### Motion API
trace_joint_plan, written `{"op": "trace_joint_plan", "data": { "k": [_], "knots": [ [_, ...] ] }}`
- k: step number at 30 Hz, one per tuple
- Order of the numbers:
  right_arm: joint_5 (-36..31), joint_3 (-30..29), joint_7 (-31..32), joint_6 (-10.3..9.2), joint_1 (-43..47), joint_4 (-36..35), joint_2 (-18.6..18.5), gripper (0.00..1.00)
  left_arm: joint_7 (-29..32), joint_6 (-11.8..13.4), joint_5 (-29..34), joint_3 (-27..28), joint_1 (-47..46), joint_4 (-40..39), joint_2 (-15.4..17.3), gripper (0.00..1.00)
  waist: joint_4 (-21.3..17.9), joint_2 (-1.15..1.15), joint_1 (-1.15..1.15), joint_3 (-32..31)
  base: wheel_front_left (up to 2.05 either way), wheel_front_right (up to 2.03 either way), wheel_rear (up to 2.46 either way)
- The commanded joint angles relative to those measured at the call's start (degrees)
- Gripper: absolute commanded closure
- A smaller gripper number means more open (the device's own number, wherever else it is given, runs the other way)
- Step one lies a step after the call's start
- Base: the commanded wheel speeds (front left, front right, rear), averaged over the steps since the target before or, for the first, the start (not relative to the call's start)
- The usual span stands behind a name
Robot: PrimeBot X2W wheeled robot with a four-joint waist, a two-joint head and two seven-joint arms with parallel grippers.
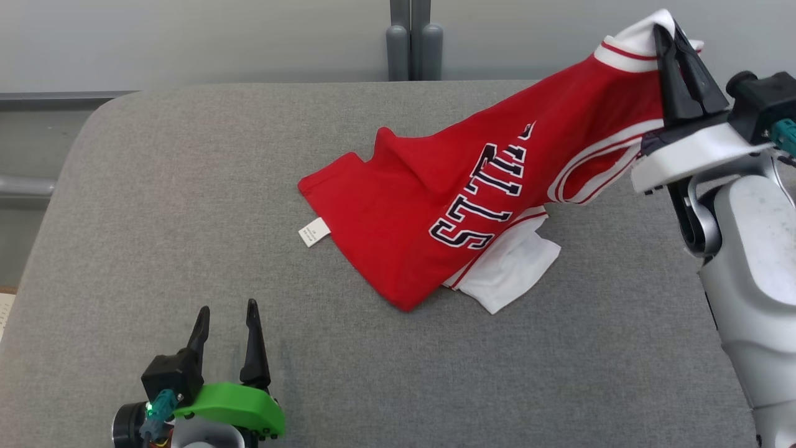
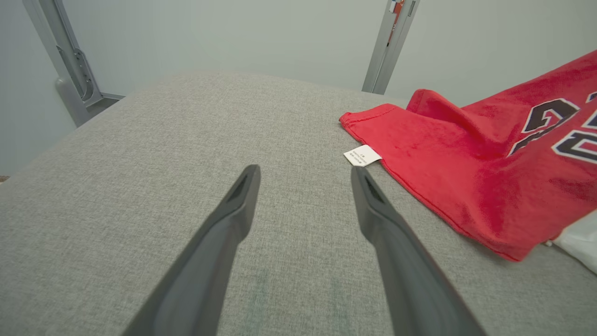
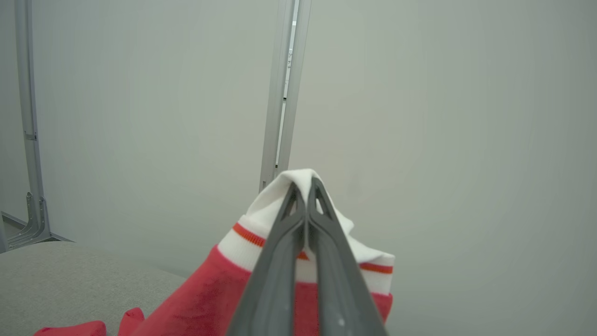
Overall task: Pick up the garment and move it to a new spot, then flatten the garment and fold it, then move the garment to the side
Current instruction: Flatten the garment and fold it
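So, early stage: the right gripper [image 1: 670, 31] is pinched fully together on a white-trimmed band of the red jersey [image 1: 423, 218], holding that end up off the grey padded bench [image 1: 186, 186] above its far right corner. The rest of the jersey slopes down from there and lies around the bench's middle. Its hem end is toward the centre, a white care label [image 1: 314, 231] sticks out at the hem, and a white panel [image 1: 516, 274] pokes out underneath on the near side. The left gripper [image 1: 227, 308] hovers by the near left edge, fingers spread wide, holding nothing, well apart from the cloth. Judgement: the pick-up has got as far as the grasp. Most of the fabric is not yet clear of the surface, so the move to a new spot looks unfinished. The jersey is bunched and creased, so flattening, folding and the shift to the side are all left.
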Motion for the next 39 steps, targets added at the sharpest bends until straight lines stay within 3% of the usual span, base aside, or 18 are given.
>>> {"op": "trace_joint_plan", "data": {
  "k": [1, 8, 16, 20, 24, 33, 34, 35, 36, 39],
  "knots": [
    [0.01, 1.79, 0.0, -0.09, -2.44, -0.33, -0.71, 1.0, -0.01, 0.12, -0.17, -0.37, 0.87, 0.06, 0.13, 0.0, 0.84, 0.0, 0.0, -0.85, 0.0, 0.0, 0.0],
    [2.94, 9.69, 0.84, -0.1, -14.98, -1.92, 0.08, 1.0, -0.01, 0.06, -0.48, -0.59, 2.16, 0.32, 0.15, 0.0, 3.01, 0.0, 0.0, -3.4, 0.0, 0.0, 0.0],
    [6.01, 17.43, 3.71, -0.08, -25.9, -3.99, 3.46, 1.0, -0.01, 0.26, -0.67, -0.3, 3.97, 0.32, 0.15, 0.0, 4.84, 0.0, 0.0, -4.81, 0.0, 0.0, 0.0],
    [6.07, 15.29, 5.13, -0.09, -28.4, -1.98, 4.26, 1.0, -0.01, 0.58, -1.18, -1.06, 3.41, 0.08, 0.14, 0.0, 5.6, 0.0, 0.0, -3.67, 0.0, 0.0, 0.0],
    [3.48, 11.82, 7.47, -0.09, -27.08, 3.11, 1.83, 1.0, -0.01, 0.8, -1.68, -1.51, 1.96, -0.45, 0.14, 0.0, 6.28, 0.0, 0.0, -1.3, 0.0, 0.0, 0.0],
    [-3.79, 4.82, 7.62, -0.09, -17.81, 23.1, -4.44, 1.0, -0.01, 0.46, -1.71, -3.26, -2.29, -0.95, 0.14, 0.0, 8.31, 0.0, 0.0, 5.48, 0.0, 0.0, 0.0],
    [-4.47, 3.18, 6.55, -0.09, -17.26, 25.2, -4.82, 0.8, -0.01, 0.33, -1.59, -3.55, -2.83, -1.0, 0.14, 0.0, 8.62, 0.0, 0.0, 6.18, 0.0, 0.0, 0.0],
    [-4.93, 1.72, 5.91, -0.09, -16.81, 27.12, -4.88, 0.52, -0.01, 0.26, -1.46, -3.83, -3.19, -1.02, 0.14, 0.0, 8.8, 0.0, 0.0, 6.59, 0.0, 0.0, 0.0],
    [-5.7, 0.15, 4.89, -0.09, -16.29, 29.13, -4.99, 0.0, -0.01, 0.26, -1.2, -4.2, -3.56, -1.09, 0.14, 0.0, 8.95, 0.0, 0.0, 7.0, 0.0, 0.0, 0.0],
    [-7.49, -2.98, 2.48, -0.09, -15.38, 32.81, -4.52, 0.0, -0.01, 0.15, -0.84, -4.87, -4.37, -0.99, 0.15, 0.0, 8.79, 0.0, 0.0, 7.45, 0.0, 0.0, 0.0]
  ]
}}
